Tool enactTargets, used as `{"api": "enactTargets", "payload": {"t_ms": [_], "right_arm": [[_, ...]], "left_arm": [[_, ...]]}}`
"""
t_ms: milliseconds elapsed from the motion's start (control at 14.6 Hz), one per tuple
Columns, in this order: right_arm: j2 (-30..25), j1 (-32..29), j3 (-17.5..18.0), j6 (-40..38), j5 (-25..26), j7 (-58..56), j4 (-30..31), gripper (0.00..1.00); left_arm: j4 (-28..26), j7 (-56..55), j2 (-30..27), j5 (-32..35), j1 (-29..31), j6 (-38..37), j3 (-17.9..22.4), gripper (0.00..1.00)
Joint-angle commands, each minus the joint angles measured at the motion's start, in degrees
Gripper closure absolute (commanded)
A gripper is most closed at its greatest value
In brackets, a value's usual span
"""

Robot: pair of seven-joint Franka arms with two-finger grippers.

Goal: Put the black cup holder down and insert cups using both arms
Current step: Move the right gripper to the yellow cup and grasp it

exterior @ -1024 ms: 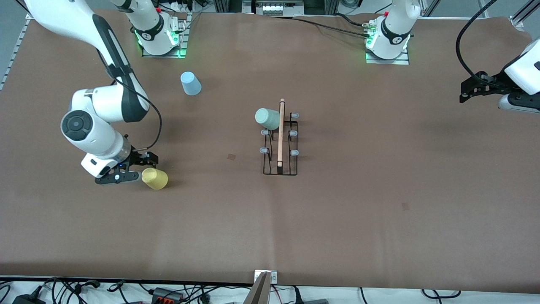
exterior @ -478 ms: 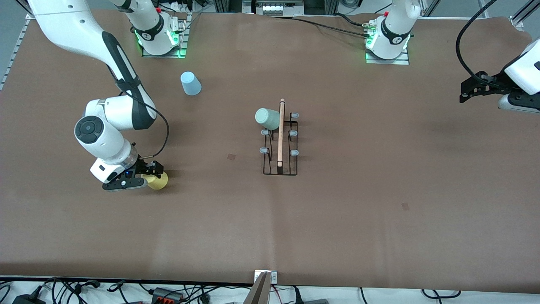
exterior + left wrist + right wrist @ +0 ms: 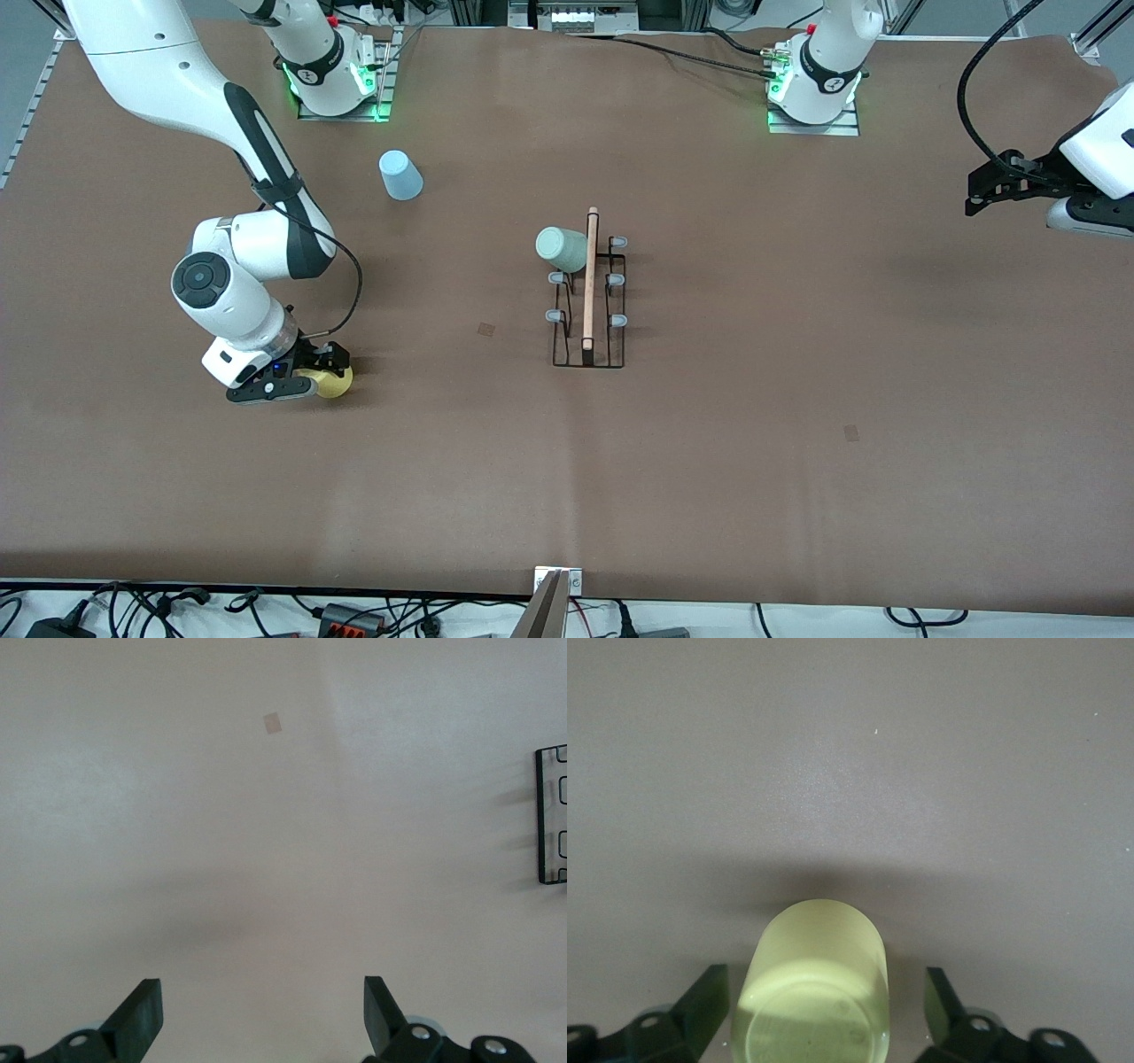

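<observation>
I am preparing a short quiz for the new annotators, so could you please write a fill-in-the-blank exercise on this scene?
1. The right gripper has its fingers on either side of the ____ cup, with gaps showing.
2. The mint green cup hangs on a peg of the black cup ____.
3. The light blue cup stands on the table, ____ from the front camera than the yellow cup.
4. The left gripper waits with its fingers ____.

Missing words: yellow; holder; farther; open

Three cups (image 3: 401,175), one black cup holder (image 3: 589,301), two arms (image 3: 230,266)
</observation>
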State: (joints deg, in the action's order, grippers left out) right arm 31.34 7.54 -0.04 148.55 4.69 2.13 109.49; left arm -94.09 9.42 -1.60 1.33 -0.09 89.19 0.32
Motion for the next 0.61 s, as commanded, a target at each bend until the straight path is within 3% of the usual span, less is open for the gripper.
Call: {"api": "enactTargets", "payload": {"t_ms": [0, 341, 546], "right_arm": [[0.30, 0.45, -0.49, 1.31, -0.29, -0.55, 0.55, 0.29], [-0.14, 0.54, -0.40, 0.78, -0.29, -0.63, 0.38, 0.69], [-5.83, 2.73, -0.32, -6.22, -1.25, 1.28, -0.50, 0.73]], "left_arm": [[1.27, -0.20, 0.46, 0.78, -0.18, -0.42, 0.12, 0.00], [1.27, -0.29, 0.46, 0.78, -0.18, -0.42, 0.12, 0.00], [1.27, -0.20, 0.46, 0.78, -0.18, -0.42, 0.12, 0.00]]}}
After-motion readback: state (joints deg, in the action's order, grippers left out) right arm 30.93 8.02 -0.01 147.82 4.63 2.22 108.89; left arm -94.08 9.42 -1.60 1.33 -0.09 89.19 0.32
